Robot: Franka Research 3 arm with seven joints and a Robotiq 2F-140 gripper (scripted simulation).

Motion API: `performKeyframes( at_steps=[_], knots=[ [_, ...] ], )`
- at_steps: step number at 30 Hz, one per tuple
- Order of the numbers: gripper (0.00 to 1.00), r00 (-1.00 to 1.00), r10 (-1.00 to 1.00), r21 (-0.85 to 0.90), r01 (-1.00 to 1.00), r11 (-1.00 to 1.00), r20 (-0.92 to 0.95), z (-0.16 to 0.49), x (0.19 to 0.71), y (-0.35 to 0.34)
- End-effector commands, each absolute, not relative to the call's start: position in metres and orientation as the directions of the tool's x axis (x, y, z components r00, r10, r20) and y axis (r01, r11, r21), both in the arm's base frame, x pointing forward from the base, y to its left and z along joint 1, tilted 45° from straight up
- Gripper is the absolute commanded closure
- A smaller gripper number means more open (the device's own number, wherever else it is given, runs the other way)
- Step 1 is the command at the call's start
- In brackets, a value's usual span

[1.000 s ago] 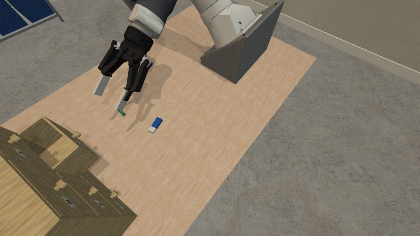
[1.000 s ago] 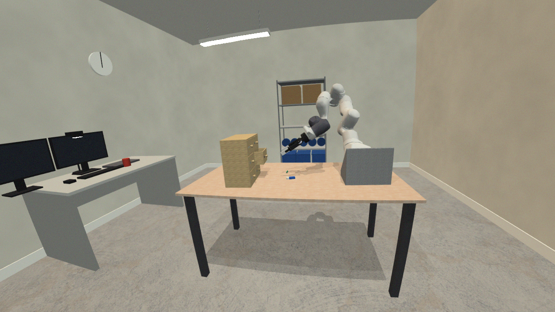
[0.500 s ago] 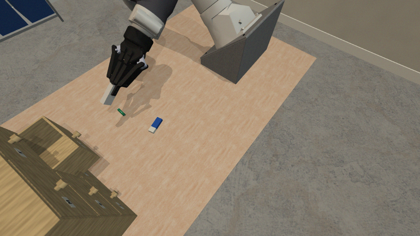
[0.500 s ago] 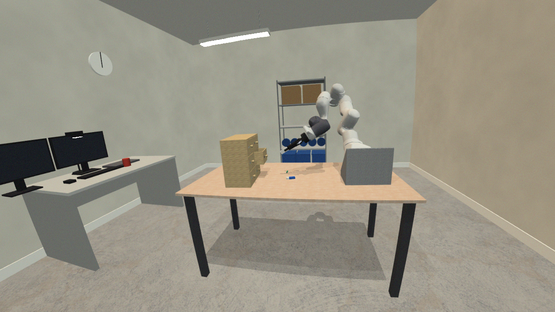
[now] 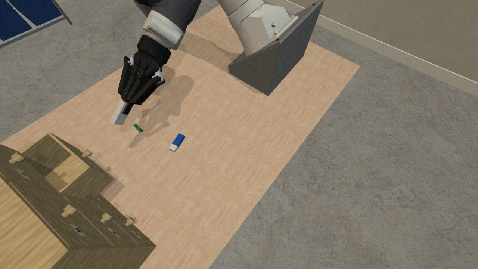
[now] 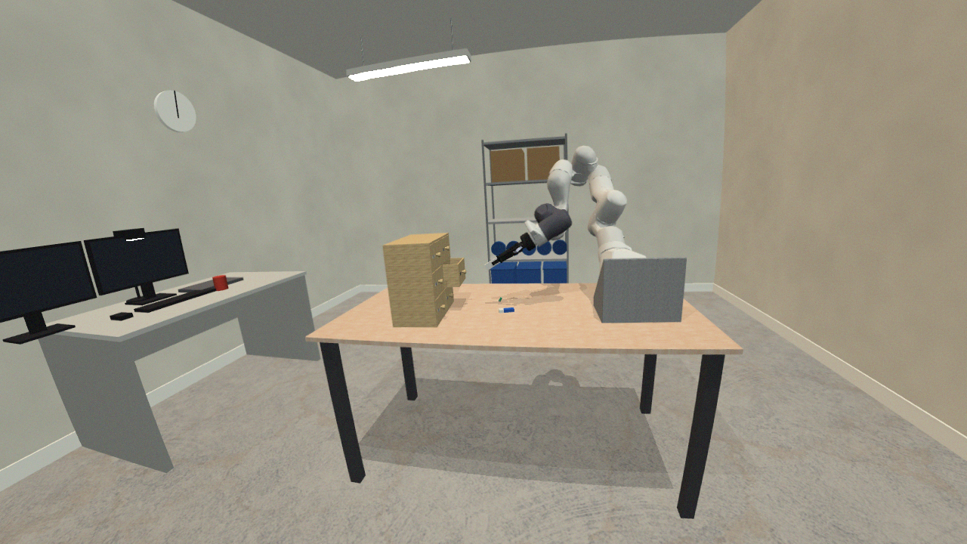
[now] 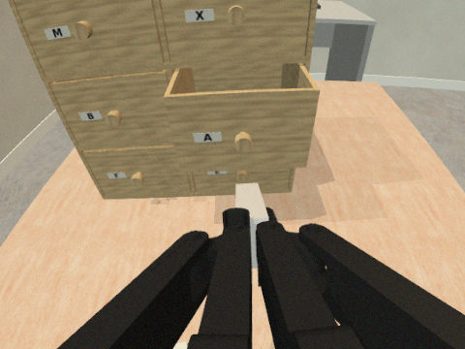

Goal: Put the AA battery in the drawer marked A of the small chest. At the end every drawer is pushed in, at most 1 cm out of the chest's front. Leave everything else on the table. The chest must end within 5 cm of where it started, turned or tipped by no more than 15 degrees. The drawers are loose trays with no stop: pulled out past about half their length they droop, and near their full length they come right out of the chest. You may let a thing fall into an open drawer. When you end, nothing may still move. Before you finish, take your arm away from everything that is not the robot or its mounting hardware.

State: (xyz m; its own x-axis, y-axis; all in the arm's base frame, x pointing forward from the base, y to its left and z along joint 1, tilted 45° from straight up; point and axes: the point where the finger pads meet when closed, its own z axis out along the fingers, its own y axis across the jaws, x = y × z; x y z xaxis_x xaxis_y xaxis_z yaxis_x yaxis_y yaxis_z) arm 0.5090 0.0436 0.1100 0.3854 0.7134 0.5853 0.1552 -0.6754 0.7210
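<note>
One AA battery (image 5: 137,127), small and green, lay on the light wooden table (image 5: 213,140) left of centre in the top view, apart from everything else. Just above and to the left of it in that frame the gripper (image 5: 119,116) hung tilted, its pale fingertips pressed together with nothing between them; the tips appeared to stand clear of the battery, though the top view alone does not settle how high above the table they were. In the exterior view the gripper (image 6: 492,261) pointed down and left toward the chest, raised above the tabletop.

To the right of the battery and a little lower in the top view sat a blue eraser (image 5: 176,142) with a white end, near the battery but not touching it. A sliver of white showed at the bottom edge of the wrist view, between the dark finger links.

Lower left in the top view stood the small chest (image 5: 40,207). In the wrist view it filled the upper half of the frame, and the drawer marked A (image 7: 240,131) stood pulled out from the chest's front with its inside open to view. The drawers labelled M (image 7: 87,29), X (image 7: 232,15) and B (image 7: 110,116) sat flush in the front. Two more drawers ran along the bottom row, with labels too small to read.

At the upper right of the table, the arm rose from a grey base block (image 5: 267,63).
</note>
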Motion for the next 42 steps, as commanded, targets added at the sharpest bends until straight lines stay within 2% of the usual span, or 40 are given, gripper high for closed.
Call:
performKeyframes(
  at_steps=[1,15,42],
  knots=[
    [1.00,0.388,0.704,0.713,0.151,-0.685,0.595,0.108,0.516,0.042],
    [1.00,0.388,0.704,0.713,0.151,-0.685,0.595,0.099,0.555,0.041],
    [1.00,0.388,0.704,0.713,0.151,-0.685,0.595,0.098,0.559,0.041]
  ],
)
